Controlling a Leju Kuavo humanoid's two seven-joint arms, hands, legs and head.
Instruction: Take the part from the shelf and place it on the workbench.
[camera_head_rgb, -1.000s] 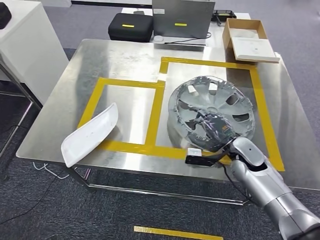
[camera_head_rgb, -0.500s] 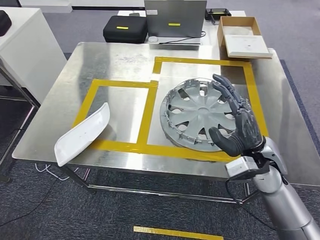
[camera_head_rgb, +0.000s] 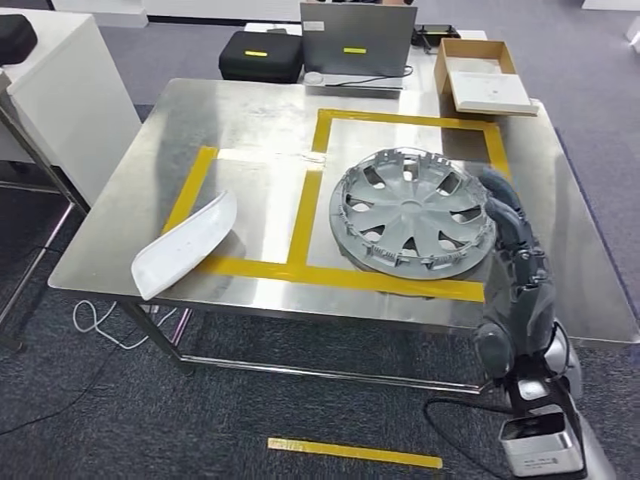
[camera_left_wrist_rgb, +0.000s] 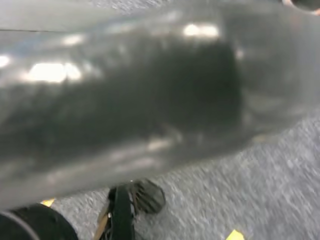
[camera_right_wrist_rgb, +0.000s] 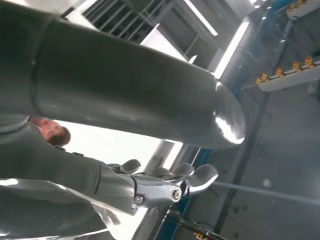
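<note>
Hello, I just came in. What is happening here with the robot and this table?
A humanoid robot is putting car parts on a steel workbench. A silver wheel cover lies flat inside the larger yellow taped square. The right hand is raised beside the cover's edge, fingers apart, holding nothing. A white curved part lies on the near left corner of the smaller taped square, partly over the tape.

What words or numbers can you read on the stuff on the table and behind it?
None can be read.
Black case: a yellow strip, too small to show any letters.
Grey box: a yellow strip and a pale label, both too small to read.
Wheel cover: no readable marking.
White part: plain.
White label below the right hand: print too small to read.
</note>
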